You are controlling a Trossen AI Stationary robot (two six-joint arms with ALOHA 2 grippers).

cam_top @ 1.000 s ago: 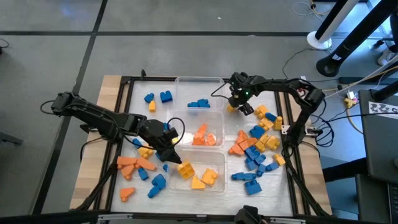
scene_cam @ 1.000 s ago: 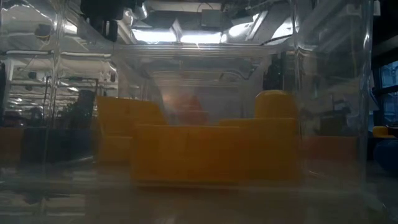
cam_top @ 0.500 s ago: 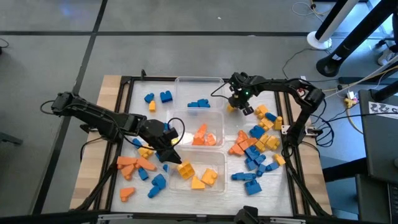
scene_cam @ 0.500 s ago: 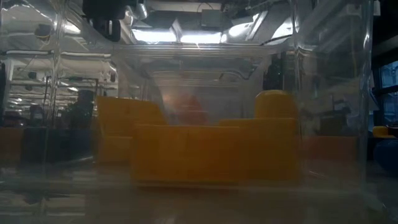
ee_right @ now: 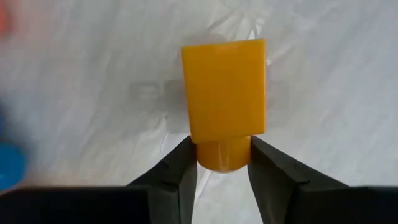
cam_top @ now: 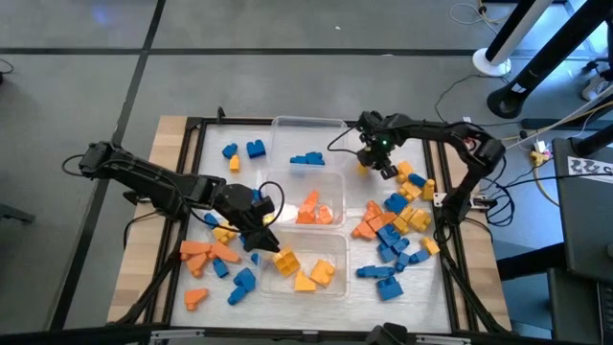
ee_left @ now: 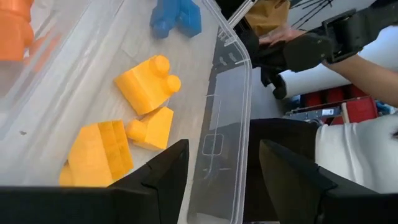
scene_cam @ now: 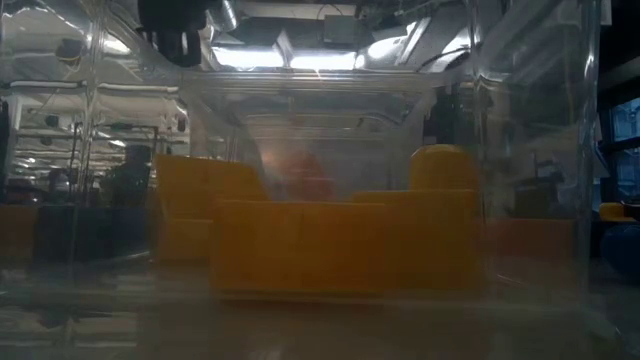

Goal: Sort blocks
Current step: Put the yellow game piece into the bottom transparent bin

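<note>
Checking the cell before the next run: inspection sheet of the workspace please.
Surface: white mat in a black frame on a wooden table.
Job's things: blue, orange and yellow blocks loose both sides; three clear tubs in a middle row hold blue, orange, yellow.
Clutter: nothing seen.
Pincers: left pincer open at the yellow tub's rim, empty; right pincer shut on a yellow block.
Cables: white and yellow leads off the table's right.
Surroundings: grey floor, stand bases; a person's sleeve.

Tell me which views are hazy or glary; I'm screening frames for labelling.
Low view: hazy, shot through the clear plastic tub wall, ceiling lights glaring, yellow plastic blocks soft. Right wrist view: yellow block crisp, background blurred. High view: evenly lit.
</note>
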